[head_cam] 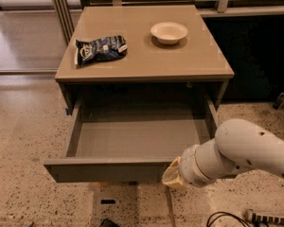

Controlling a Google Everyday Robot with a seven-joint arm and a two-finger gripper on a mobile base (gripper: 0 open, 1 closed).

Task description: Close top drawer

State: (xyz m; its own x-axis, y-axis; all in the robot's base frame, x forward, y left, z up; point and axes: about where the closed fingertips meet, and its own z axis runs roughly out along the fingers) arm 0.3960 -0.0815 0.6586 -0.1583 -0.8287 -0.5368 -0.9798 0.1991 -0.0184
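The top drawer (132, 138) is a wide, shallow grey-taupe box, pulled part way out of the cabinet (146, 65), and its inside is empty. Its flat handleless front panel (104, 170) faces the camera. My white arm (241, 155) reaches in from the right. My gripper (173, 176) is at the right end of the front panel, against it; the fingers show at the tip.
A dark chip bag (100, 49) and a white bowl (169, 32) rest on the cabinet top. A speckled floor (23, 141) surrounds the cabinet. Cables (227, 219) lie on the floor at the lower right. A metal frame (61, 8) stands behind on the left.
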